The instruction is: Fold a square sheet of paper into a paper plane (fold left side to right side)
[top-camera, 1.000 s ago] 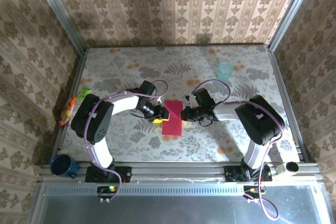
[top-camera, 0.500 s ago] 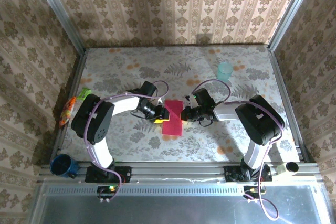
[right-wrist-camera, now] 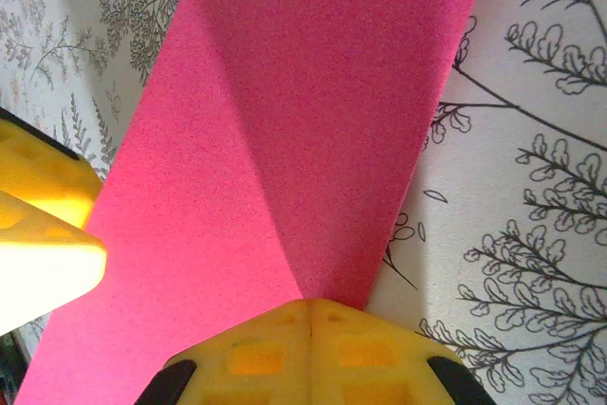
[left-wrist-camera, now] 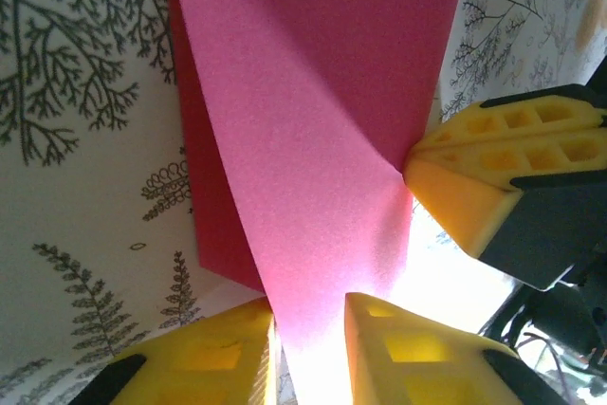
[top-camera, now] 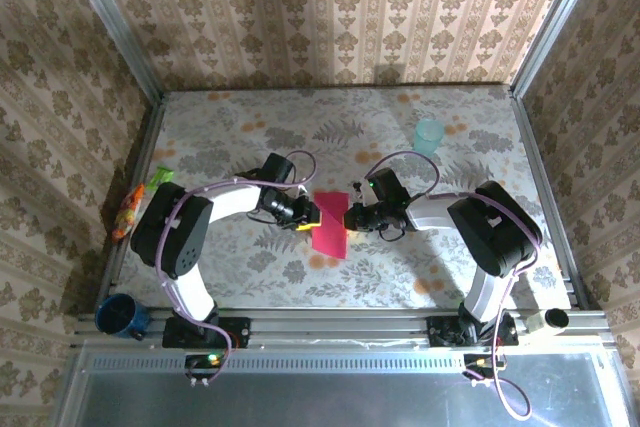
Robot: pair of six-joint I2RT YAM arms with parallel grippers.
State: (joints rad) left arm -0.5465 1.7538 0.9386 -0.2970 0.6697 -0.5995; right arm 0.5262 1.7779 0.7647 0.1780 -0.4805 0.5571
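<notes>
Left claw [left-wrist-camera: 309, 322] narrower than a second ago at the square sheet of paper [left-wrist-camera: 313, 139], grip I cannot tell, right claw [right-wrist-camera: 309, 308] clamped on its right edge.

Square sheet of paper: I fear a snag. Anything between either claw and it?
Nothing visible does. The right claw is shut on the right edge of the square sheet of paper; its left edge runs between the fingers of the left claw. The teal cup stands far off.

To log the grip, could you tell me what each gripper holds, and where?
Right gripper pinches the square sheet of paper at its right edge; left gripper straddles the left edge, jaws apart.
</notes>
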